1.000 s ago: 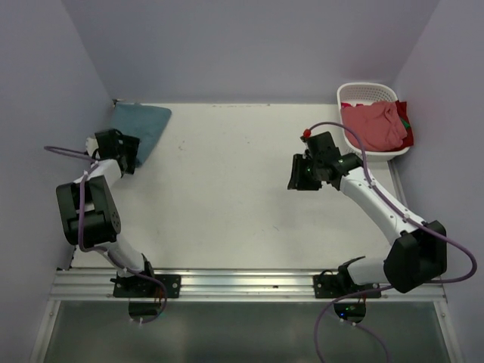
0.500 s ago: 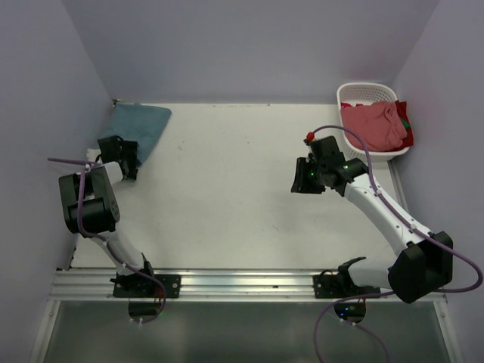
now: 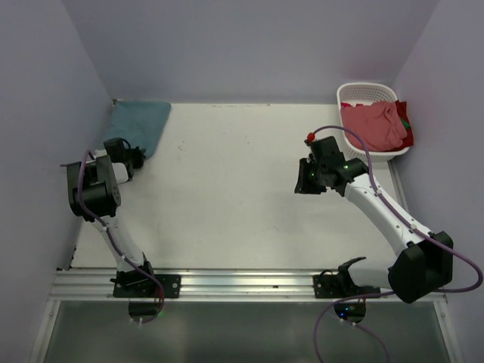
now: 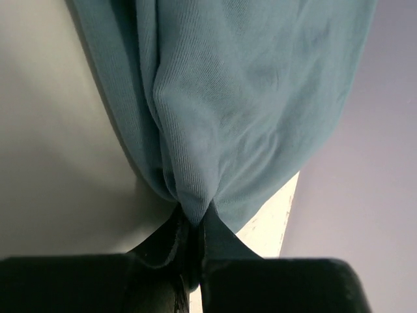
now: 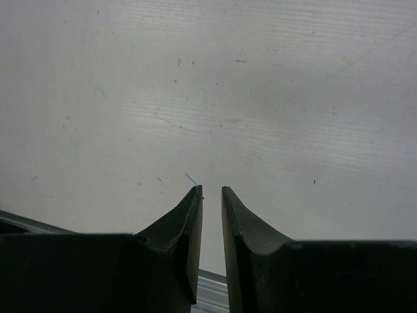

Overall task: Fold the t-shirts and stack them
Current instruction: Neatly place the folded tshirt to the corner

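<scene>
The teal-blue t-shirt lies folded in the far left corner of the table. My left gripper is at its near edge, shut on a pinch of the teal-blue t-shirt, which bunches up between the jaws of the left gripper. The salmon pink-red t-shirt lies crumpled in the white basket at the far right. My right gripper hovers over bare table right of centre. In the right wrist view the right gripper shows its jaws a narrow gap apart with nothing between them.
The side walls stand close to both table edges, and the teal shirt lies against the left wall. A bit of red and green cloth hangs over the basket's right side. A metal rail runs along the near edge.
My left gripper has swung in at the teal shirt's near edge and shut on the cloth. The right gripper's jaws have narrowed and that arm shifted slightly right.
</scene>
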Motion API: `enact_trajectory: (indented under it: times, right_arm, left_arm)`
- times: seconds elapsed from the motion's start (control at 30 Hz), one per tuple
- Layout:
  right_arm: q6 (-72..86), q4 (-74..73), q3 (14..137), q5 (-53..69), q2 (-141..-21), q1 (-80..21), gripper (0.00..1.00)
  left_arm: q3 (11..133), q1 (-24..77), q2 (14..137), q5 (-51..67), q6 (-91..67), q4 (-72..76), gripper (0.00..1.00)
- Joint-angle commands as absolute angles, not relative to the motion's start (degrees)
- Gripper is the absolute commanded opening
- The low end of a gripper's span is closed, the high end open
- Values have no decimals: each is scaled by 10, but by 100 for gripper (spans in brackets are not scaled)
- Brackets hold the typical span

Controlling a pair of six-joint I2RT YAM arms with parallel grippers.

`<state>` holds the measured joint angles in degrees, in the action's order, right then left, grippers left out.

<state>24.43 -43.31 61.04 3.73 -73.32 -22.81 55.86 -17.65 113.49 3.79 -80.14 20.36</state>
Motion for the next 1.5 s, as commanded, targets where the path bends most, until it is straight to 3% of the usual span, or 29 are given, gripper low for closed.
enact_trajectory:
  times: [0.0, 0.47, 0.77, 1.03, 1.47]
  right_arm:
    - [241, -445, 636, 26, -722, -229, 22]
    - [229, -464, 647, 16, -725, -228, 17]
    - [220, -459, 662, 40, -756, -229, 13]
    - [215, -454, 669, 77, -784, -229, 8]
    - [219, -461, 676, 62, -783, -229, 5]
  left_arm:
    - [576, -146, 1166, 55, -837, 265, 0]
    - [653, -125, 1182, 26, -855, 261, 0]
    - [499, -213, 1082, 18, -844, 310, 0]
    - [440, -274, 1026, 8, -836, 323, 0]
    - [605, -236, 1183, 61, -829, 326, 0]
